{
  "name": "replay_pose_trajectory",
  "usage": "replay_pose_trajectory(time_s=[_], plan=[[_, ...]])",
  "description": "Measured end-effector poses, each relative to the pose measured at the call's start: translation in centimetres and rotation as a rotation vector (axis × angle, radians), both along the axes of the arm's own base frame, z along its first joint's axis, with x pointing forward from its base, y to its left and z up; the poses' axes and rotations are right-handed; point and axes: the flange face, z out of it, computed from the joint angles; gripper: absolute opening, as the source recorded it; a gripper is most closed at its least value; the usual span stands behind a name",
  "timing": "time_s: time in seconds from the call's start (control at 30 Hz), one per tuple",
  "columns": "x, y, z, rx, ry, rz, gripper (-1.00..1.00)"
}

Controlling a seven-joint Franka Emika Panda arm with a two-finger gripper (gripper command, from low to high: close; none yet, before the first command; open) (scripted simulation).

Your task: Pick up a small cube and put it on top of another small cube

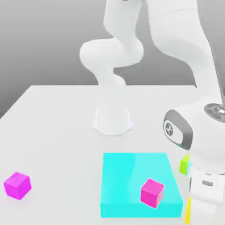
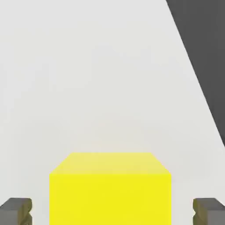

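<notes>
Clock: read in the exterior view, 12 pointing to its far side.
White two-finger hand (image 2: 112, 212): spread wide, with a gap between each finger and the cube; nothing gripped.
Small plain bright yellow cube (image 2: 110, 200): between the two fingers, touching neither; in the exterior view, at the near edge, around 4 o'clock from the slab's middle.
Cube's axis: no long one; its sides look squared to the fingers, so closing straight in should suit, with little turning.
Hot pink cube (image 1: 152, 193): about 10 o'clock from the yellow one, over the slab's near edge; resting on it or standing before it, I can't tell.
Wide flat cyan slab (image 1: 136, 176): 10 o'clock from the yellow cube.
Magenta-purple cube (image 1: 17, 186): towards 10 o'clock, well apart, on the pale worktop (image 1: 66, 132).
Lime-green cube (image 1: 184, 165): near 12 o'clock, partly behind the arm (image 1: 206, 136).
Hard to see: the yellow cube is mostly masked by the hand, a sliver showing; its underside is cut off in the hand view.
</notes>
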Motion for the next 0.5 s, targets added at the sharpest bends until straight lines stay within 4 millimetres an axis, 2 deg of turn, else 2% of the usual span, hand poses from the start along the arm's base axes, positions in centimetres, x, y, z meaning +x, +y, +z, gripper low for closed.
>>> replay_pose_trajectory(time_s=[0.07,0.1,0.13,0.27,0.3,0.33,0.37,0.43,0.5], plan=[[0.0,0.0,0.0,-0.001,0.001,0.0,-1.0],[0.0,0.0,-0.6,0.0,0.001,0.0,-1.0],[0.0,0.0,-0.3,-0.001,0.001,0.0,-1.0],[0.0,0.0,4.4,0.0,0.001,0.001,-1.0],[-0.2,0.6,5.3,-0.011,0.005,0.009,-1.0],[-0.5,2.2,5.8,-0.034,0.01,0.034,-1.0],[-0.4,2.5,6.4,-0.057,0.012,0.026,-1.0],[1.3,-0.8,7.5,-0.101,0.011,-0.084,-1.0],[3.1,-5.7,8.7,-0.14,0.011,-0.23,-1.0]])
